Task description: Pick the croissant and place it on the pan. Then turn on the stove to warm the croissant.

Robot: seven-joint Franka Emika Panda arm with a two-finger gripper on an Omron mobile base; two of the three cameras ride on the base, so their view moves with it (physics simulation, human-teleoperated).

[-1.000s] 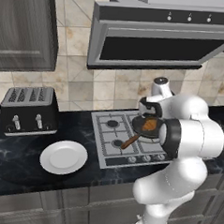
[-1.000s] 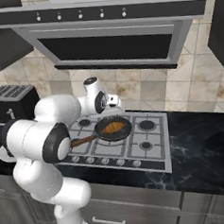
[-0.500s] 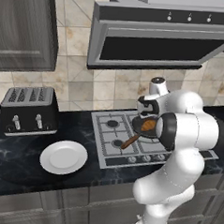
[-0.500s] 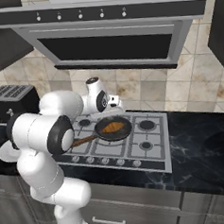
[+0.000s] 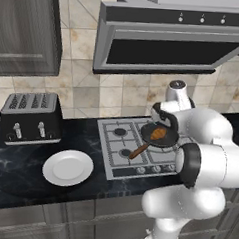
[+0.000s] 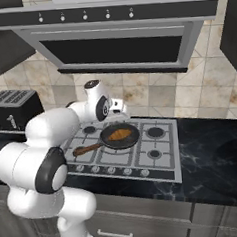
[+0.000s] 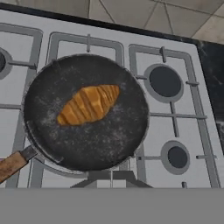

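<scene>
The croissant point(image 7: 89, 104) lies in the pan point(image 7: 109, 140) on the stove point(image 7: 183, 105) — gripper point(image 7: 111, 177) closed, holding nothing.

The croissant point(image 7: 89, 105) lies in the pan point(image 7: 113, 140), directly below the hand. The pan sits on the stove point(image 7: 188, 135). Its handle point(image 7: 12, 162) extends to the hand's lower left. Two burners point(image 7: 164, 81) lie to the right
</scene>
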